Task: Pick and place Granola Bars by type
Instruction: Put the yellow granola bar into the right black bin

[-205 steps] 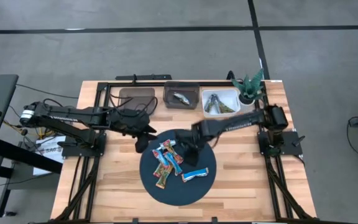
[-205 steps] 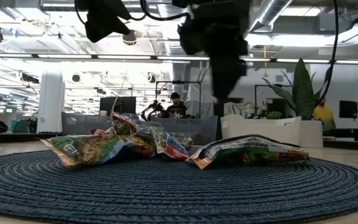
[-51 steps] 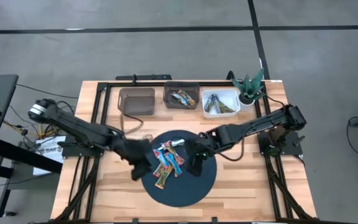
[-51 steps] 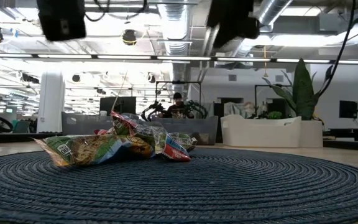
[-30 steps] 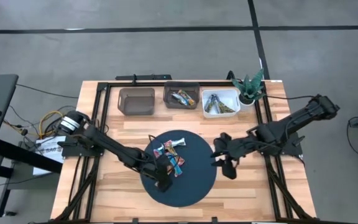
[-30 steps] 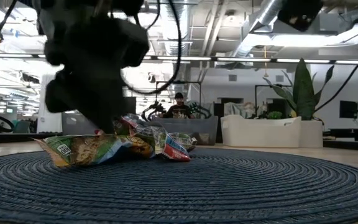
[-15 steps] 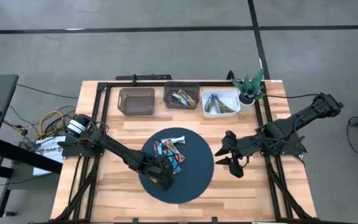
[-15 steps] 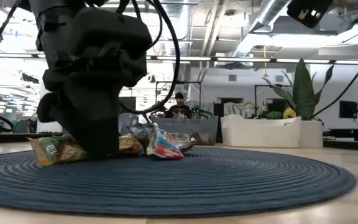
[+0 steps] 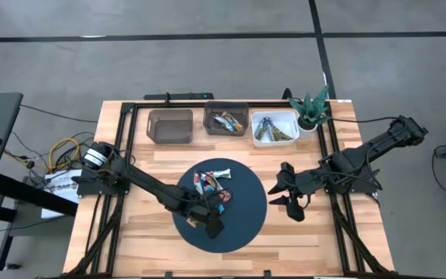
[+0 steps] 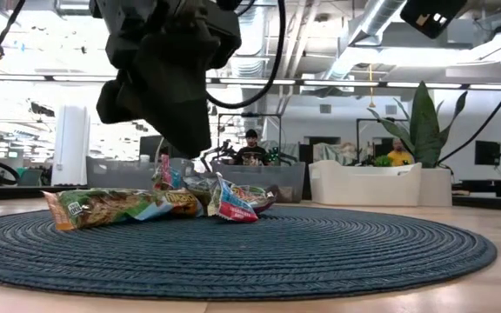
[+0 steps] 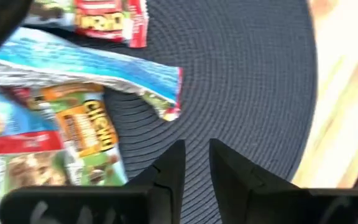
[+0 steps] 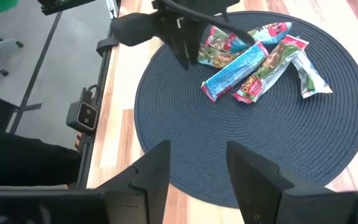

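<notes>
From above, my left gripper [image 9: 212, 226] hangs over the near part of the round dark mat [image 9: 248, 221], just beside the heap of bars [image 9: 210, 188]; my right gripper [image 9: 285, 192] waits over bare wood off the mat's right edge, its fingers part open and empty. The left wrist view gives what the high view cannot: my left fingers [image 11: 169, 167] stand a narrow gap apart with only woven mat between them, nothing held; just ahead lie a long blue-white bar [image 11: 86, 65], a green-brown one [image 11: 92, 134] and a red one [image 11: 107, 20], all crinkled shiny foil, overlapping. The low view shows the heap lying flat on the mat's ribbed coils, a green-brown bar [image 10: 103, 207] foremost, my left gripper raised clear above it; a person [image 10: 249, 149] sits in the room behind. The high view shows the three bins at the table's back: the left brown bin [image 9: 169, 125] looks bare inside; the middle brown bin [image 9: 225, 121] and the white bin [image 9: 275, 128] each hold bars; a small plant [image 9: 311, 108] stands at the right corner.
</notes>
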Controlling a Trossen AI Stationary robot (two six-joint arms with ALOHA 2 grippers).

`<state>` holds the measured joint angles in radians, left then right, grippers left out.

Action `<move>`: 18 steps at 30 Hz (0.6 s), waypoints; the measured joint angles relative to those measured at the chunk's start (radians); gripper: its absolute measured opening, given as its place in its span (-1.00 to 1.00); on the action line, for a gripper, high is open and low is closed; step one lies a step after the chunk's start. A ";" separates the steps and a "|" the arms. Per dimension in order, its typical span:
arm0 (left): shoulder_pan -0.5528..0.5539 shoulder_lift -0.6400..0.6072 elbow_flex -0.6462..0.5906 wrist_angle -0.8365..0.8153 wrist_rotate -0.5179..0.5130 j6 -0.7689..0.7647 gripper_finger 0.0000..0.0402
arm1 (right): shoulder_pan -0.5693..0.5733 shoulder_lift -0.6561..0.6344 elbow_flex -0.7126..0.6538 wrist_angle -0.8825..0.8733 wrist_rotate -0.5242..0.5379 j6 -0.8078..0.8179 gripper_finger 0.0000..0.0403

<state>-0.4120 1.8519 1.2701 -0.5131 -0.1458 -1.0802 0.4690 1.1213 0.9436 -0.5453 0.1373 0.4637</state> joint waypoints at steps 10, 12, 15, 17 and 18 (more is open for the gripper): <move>0.031 0.000 0.008 -0.188 0.027 -0.064 -0.29 | 0.000 0.000 0.000 0.000 0.000 -0.020 -0.30; 0.037 0.000 0.002 -0.178 0.048 -0.057 -0.24 | 0.000 0.000 0.000 0.000 0.000 -0.025 -0.30; 0.043 0.000 -0.009 -0.177 0.053 -0.057 -0.20 | 0.000 0.000 0.000 0.000 0.000 -0.027 -0.30; 0.046 0.000 -0.012 -0.185 0.053 -0.054 -0.19 | 0.000 0.000 0.000 0.000 0.000 -0.028 -0.31; 0.046 0.000 -0.012 -0.186 0.053 -0.049 -0.19 | 0.000 0.000 0.000 0.000 0.000 -0.028 -0.32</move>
<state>-0.3661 1.8515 1.2583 -0.6990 -0.0930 -1.1295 0.4690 1.1213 0.9440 -0.5453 0.1375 0.4353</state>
